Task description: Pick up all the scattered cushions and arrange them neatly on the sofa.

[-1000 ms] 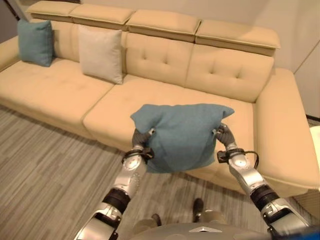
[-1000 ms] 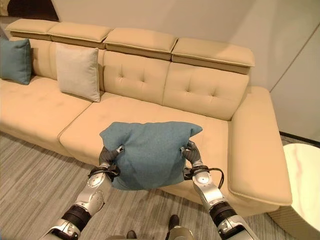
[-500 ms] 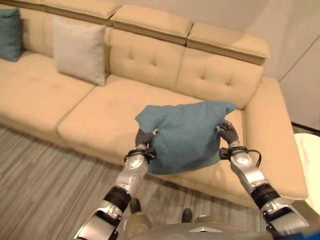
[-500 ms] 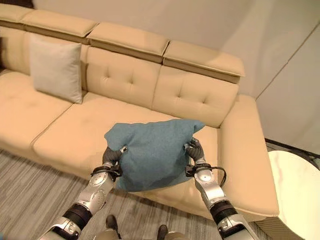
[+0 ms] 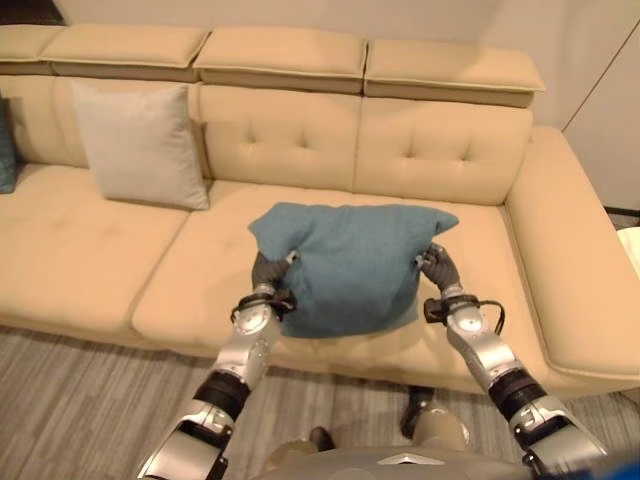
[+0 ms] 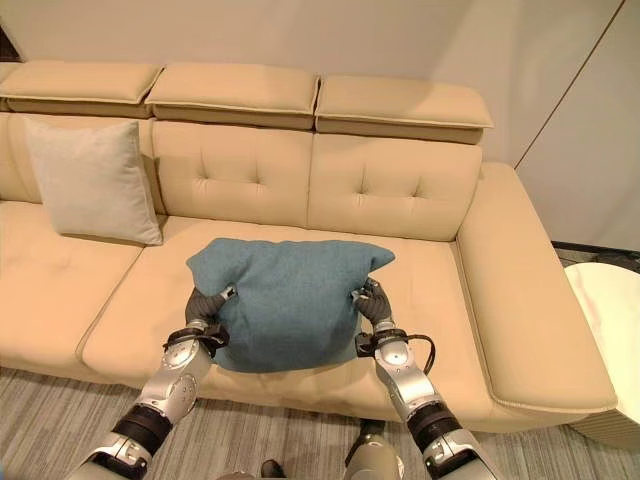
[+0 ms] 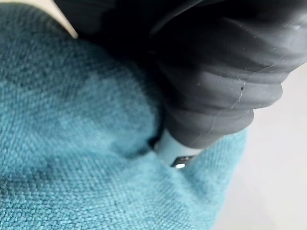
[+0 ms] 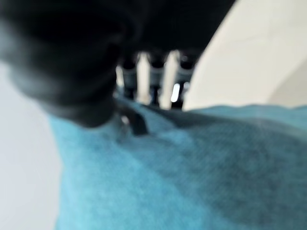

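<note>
A teal cushion (image 5: 350,265) hangs above the beige sofa's (image 5: 100,270) middle-right seat, gripped at both side edges. My left hand (image 5: 268,272) is curled on its left edge and my right hand (image 5: 438,268) on its right edge. In the left wrist view the teal cloth (image 7: 86,163) bunches around the thumb. In the right wrist view the fingers (image 8: 144,76) sit over the cushion's top edge (image 8: 192,167). A cream cushion (image 5: 140,145) leans upright against the backrest to the left. A sliver of another teal cushion (image 5: 5,150) stands at the far left edge.
The sofa's right armrest (image 5: 575,260) runs along the right side. A pale round table (image 6: 610,320) stands past it. Striped grey floor (image 5: 70,410) lies in front of the sofa. A wall (image 6: 450,45) rises behind the backrest.
The view has swung right and squared up to the sofa. The teal cushion is at the same height, just over the seat, still held by both hands.
</note>
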Robot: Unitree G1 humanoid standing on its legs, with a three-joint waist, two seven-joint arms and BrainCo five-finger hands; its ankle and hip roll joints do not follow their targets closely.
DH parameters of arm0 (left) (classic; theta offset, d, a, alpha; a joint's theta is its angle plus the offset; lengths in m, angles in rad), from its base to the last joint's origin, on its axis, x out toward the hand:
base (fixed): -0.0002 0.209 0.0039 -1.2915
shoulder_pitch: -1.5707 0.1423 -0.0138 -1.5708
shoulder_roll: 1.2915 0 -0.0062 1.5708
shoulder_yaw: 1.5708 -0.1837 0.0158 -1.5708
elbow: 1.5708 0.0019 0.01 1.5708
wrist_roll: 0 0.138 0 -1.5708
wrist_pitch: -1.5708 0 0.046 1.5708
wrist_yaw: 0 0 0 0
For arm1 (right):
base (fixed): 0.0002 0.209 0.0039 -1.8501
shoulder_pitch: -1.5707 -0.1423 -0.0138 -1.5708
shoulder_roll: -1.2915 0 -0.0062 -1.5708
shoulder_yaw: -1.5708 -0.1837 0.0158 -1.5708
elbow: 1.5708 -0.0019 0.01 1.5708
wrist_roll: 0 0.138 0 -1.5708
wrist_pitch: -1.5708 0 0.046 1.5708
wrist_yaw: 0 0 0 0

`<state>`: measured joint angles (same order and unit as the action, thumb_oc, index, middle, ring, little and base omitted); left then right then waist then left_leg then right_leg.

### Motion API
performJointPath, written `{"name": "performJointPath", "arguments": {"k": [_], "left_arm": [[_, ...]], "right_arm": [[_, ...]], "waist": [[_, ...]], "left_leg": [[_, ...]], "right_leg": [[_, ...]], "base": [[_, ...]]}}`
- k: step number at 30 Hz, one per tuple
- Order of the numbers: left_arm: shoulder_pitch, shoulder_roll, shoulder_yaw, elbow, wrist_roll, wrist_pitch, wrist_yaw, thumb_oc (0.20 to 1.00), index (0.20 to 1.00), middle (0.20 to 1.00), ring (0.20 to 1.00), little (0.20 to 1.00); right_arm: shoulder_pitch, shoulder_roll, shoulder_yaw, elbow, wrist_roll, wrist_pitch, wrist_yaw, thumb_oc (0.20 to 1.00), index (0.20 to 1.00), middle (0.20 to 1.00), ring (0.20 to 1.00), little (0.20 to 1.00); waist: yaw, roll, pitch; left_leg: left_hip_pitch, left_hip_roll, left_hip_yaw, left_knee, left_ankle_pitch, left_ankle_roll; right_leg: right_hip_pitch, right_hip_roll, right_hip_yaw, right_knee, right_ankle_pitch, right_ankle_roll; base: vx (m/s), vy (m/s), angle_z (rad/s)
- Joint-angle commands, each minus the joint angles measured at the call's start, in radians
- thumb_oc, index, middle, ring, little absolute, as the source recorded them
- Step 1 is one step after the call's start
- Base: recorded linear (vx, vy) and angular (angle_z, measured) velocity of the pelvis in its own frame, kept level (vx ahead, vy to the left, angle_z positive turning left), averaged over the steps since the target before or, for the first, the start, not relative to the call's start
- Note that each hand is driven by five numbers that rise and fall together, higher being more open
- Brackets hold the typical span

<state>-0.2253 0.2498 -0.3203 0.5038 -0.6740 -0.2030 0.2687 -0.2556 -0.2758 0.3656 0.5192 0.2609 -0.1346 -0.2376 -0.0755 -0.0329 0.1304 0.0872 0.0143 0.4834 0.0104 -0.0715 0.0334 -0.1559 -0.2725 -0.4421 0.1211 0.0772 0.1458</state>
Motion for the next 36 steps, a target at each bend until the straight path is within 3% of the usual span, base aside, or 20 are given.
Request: {"name": "performJointPath", "arguments": {"k": [1, 2, 4, 5, 7, 9, 10, 11, 12, 13, 17, 19, 24, 33, 36], "left_arm": [[-0.096, -0.096, -0.104, -0.091, 0.066, -0.078, -0.096, 0.200, 0.200, 0.200, 0.200, 0.200], [-0.108, -0.109, -0.109, -0.083, 0.052, -0.082, -0.113, 0.200, 0.200, 0.200, 0.200, 0.200], [-0.124, -0.111, -0.125, -0.076, 0.054, -0.085, -0.118, 0.200, 0.200, 0.200, 0.200, 0.200], [-0.139, -0.115, -0.122, -0.080, 0.047, -0.084, -0.109, 0.200, 0.200, 0.200, 0.200, 0.200], [-0.139, -0.116, -0.120, -0.084, 0.045, -0.082, -0.105, 0.200, 0.200, 0.200, 0.200, 0.200], [-0.132, -0.111, -0.108, -0.093, 0.055, -0.078, -0.099, 0.200, 0.200, 0.200, 0.200, 0.200], [-0.132, -0.111, -0.108, -0.093, 0.055, -0.078, -0.099, 0.200, 0.200, 0.200, 0.200, 0.200], [-0.122, -0.103, -0.098, -0.106, 0.061, -0.081, -0.093, 0.200, 0.200, 0.200, 0.200, 0.200], [-0.122, -0.103, -0.098, -0.106, 0.061, -0.081, -0.093, 0.200, 0.200, 0.200, 0.200, 0.200], [-0.116, -0.100, -0.088, -0.110, 0.065, -0.083, -0.082, 0.200, 0.200, 0.200, 0.200, 0.200], [-0.095, -0.090, -0.083, -0.121, 0.064, -0.083, -0.099, 0.200, 0.200, 0.200, 0.200, 0.200], [-0.092, -0.079, -0.079, -0.131, 0.068, -0.079, -0.101, 0.200, 0.200, 0.200, 0.200, 0.200], [-0.089, -0.068, -0.073, -0.142, 0.081, -0.079, -0.100, 0.200, 0.200, 0.200, 0.200, 0.200], [-0.178, -0.057, -0.074, -0.192, 0.100, -0.089, -0.067, 0.200, 0.200, 0.200, 0.200, 0.200], [-0.297, -0.056, -0.092, -0.191, 0.099, -0.110, -0.028, 0.200, 0.200, 0.200, 0.200, 0.200]], "right_arm": [[-0.117, 0.033, 0.007, -0.119, -0.032, -0.103, 0.036, 0.200, 0.200, 0.200, 0.200, 0.200], [-0.109, 0.012, -0.016, -0.129, -0.028, -0.106, 0.033, 0.200, 0.200, 0.200, 0.200, 0.200], [-0.100, -0.005, -0.025, -0.136, -0.016, -0.112, 0.031, 0.200, 0.200, 0.200, 0.200, 0.200], [-0.111, -0.016, -0.022, -0.139, -0.015, -0.113, 0.026, 0.200, 0.200, 0.200, 0.200, 0.200], [-0.105, -0.016, -0.023, -0.143, -0.011, -0.112, 0.025, 0.200, 0.200, 0.200, 0.200, 0.200], [-0.090, -0.014, -0.023, -0.145, -0.010, -0.112, 0.031, 0.200, 0.200, 0.200, 0.200, 0.200], [-0.090, -0.014, -0.023, -0.145, -0.010, -0.112, 0.031, 0.200, 0.200, 0.200, 0.200, 0.200], [-0.084, -0.012, -0.015, -0.143, -0.017, -0.114, 0.030, 0.200, 0.200, 0.200, 0.200, 0.200], [-0.084, -0.012, -0.015, -0.143, -0.017, -0.114, 0.030, 0.200, 0.200, 0.200, 0.200, 0.200], [-0.083, -0.008, -0.010, -0.138, -0.026, -0.114, 0.027, 0.200, 0.200, 0.200, 0.200, 0.200], [-0.064, 0.000, -0.020, -0.151, -0.027, -0.111, 0.039, 0.200, 0.200, 0.200, 0.200, 0.200], [-0.066, 0.006, -0.024, -0.158, -0.031, -0.108, 0.040, 0.200, 0.200, 0.200, 0.200, 0.200], [-0.076, 0.011, -0.031, -0.167, -0.040, -0.103, 0.042, 0.200, 0.200, 0.200, 0.200, 0.200], [-0.160, 0.002, -0.034, -0.209, -0.056, -0.109, 0.021, 0.200, 0.200, 0.200, 0.200, 0.200], [-0.278, 0.008, -0.004, -0.209, -0.057, -0.114, -0.007, 0.200, 0.200, 0.200, 0.200, 0.200]], "waist": [[0.006, -0.005, -0.056], [-0.006, -0.012, -0.066], [-0.011, -0.020, -0.065], [0.005, -0.031, -0.055], [0.008, -0.032, -0.053], [0.019, -0.031, -0.060], [0.019, -0.031, -0.060], [0.046, -0.022, -0.059], [0.046, -0.022, -0.059], [0.062, -0.017, -0.055], [0.057, -0.019, -0.063], [0.059, -0.013, -0.063], [0.068, -0.006, -0.059], [0.072, 0.003, -0.045], [0.076, 0.006, 0.004]], "left_leg": [[0.013, 0.041, -0.068, 0.116, -0.070, -0.080], [-0.013, 0.081, -0.058, 0.235, -0.091, -0.122], [-0.054, 0.139, -0.056, 0.374, -0.052, -0.169], [-0.084, 0.137, -0.089, 0.422, 0.002, -0.180], [-0.100, 0.139, -0.105, 0.408, 0.001, -0.176], [-0.130, 0.135, -0.153, 0.264, -0.010, -0.149], [-0.129, 0.135, -0.153, 0.264, -0.010, -0.149], [-0.159, 0.133, -0.245, 0.145, 0.059, -0.155], [-0.158, 0.132, -0.245, 0.143, 0.060, -0.155], [-0.162, 0.132, -0.289, 0.094, 0.093, -0.160], [-0.129, 0.122, -0.269, 0.061, 0.091, -0.151], [-0.100, 0.086, -0.249, 0.033, 0.080, -0.128], [-0.088, 0.056, -0.225, 0.022, 0.062, -0.100], [-0.100, 0.041, -0.212, 0.008, 0.054, -0.093], [-0.164, 0.047, -0.218, 0.029, 0.062, -0.093]], "right_leg": [[0.012, 0.013, 0.040, 0.028, 0.016, 0.045], [0.052, 0.028, 0.004, -0.002, 0.009, 0.034], [0.093, 0.055, -0.014, -0.019, -0.015, 0.004], [0.115, 0.068, -0.029, -0.041, -0.028, -0.030], [0.118, 0.074, -0.028, -0.046, -0.035, -0.032], [0.131, 0.084, 0.003, -0.075, -0.037, -0.023], [0.131, 0.084, 0.003, -0.075, -0.037, -0.023], [0.139, 0.110, 0.048, -0.084, -0.045, -0.019], [0.140, 0.109, 0.048, -0.084, -0.045, -0.019], [0.145, 0.121, 0.067, -0.087, -0.050, -0.019], [0.160, 0.124, 0.082, -0.091, -0.054, -0.018], [0.156, 0.107, 0.106, -0.070, -0.053, -0.004], [0.135, 0.076, 0.119, -0.031, -0.053, 0.013], [0.105, 0.054, 0.106, -0.022, -0.051, 0.025], [0.039, 0.050, 0.103, -0.006, -0.041, 0.022]], "base": [[0.30, -0.191, 0.22], [0.39, -0.286, -0.13], [0.24, -0.252, 0.18], [0.12, -0.149, 0.21], [0.09, -0.058, -0.38], [0.14, 0.027, -0.17], [0.22, 0.078, -0.03], [0.13, 0.053, -0.11], [0.21, 0.080, -0.18], [0.14, 0.044, -0.45], [0.16, 0.078, -0.74], [0.20, 0.199, -0.46], [0.12, 0.143, -0.06], [0.05, 0.036, 0.00], [-0.18, -0.017, 0.00]]}}
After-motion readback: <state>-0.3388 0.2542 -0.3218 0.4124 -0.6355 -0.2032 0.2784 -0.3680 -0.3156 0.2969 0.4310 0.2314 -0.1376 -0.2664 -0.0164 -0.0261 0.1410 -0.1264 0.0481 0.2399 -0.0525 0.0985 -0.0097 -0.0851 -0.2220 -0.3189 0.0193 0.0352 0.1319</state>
